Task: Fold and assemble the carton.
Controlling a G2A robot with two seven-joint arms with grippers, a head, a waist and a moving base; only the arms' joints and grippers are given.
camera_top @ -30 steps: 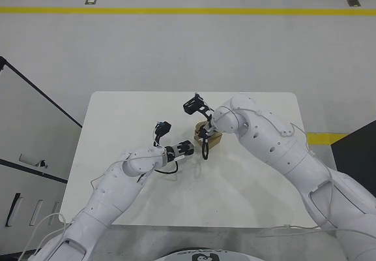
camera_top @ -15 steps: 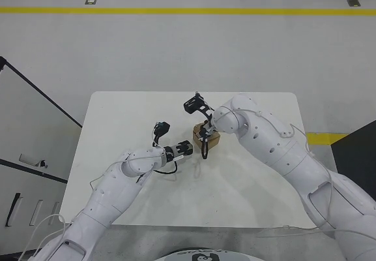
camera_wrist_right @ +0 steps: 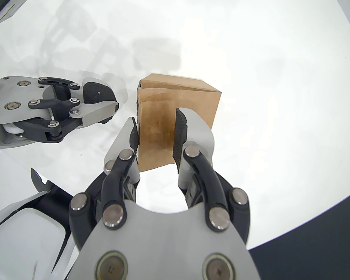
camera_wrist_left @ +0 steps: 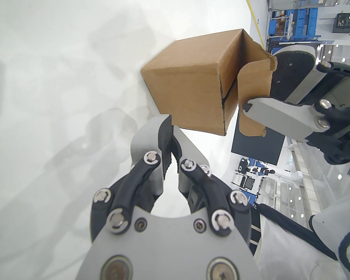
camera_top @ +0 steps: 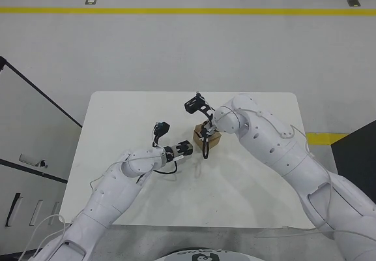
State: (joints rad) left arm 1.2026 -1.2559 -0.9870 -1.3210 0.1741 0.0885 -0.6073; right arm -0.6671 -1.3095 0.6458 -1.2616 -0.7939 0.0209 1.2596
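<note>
Top view showed the carton (camera_top: 215, 139), a small brown cardboard box, sitting on the white table (camera_top: 122, 124) toward its far middle, with both arms' ends close to it. The table top was smooth and matte, a rectangle with rounded corners.

Left wrist view gave the carton (camera_wrist_left: 186, 88) as a blocky cube of plain corrugated board with crisp folded edges, resting on the table (camera_wrist_left: 46, 59). One side was not closed: a dark slit ran along one corner, and a loose flap (camera_wrist_left: 255, 88) with a ragged, notched edge stood out from that side. The right gripper (camera_wrist_left: 262, 84) had the flap between its fingers. One grey metal finger (camera_wrist_left: 280, 115) lay across the flap's near face, and the other finger's dimpled black rubber pad sat behind it. The left gripper (camera_wrist_left: 169, 132) lay just beside the carton's lower corner, its ribbed black pads pressed together with nothing between them.

Right wrist view showed the right gripper (camera_wrist_right: 157, 123) closing over the flap (camera_wrist_right: 156, 141), a flat tan panel with a faintly darker patch, its textured pads still apart. The carton's (camera_wrist_right: 198, 103) body stood beyond the flap on the table (camera_wrist_right: 250, 45). The left gripper (camera_wrist_right: 112, 108), made of rounded grey shells, black linkages and bright screws, sat near the carton's side, just short of touching it.
</note>
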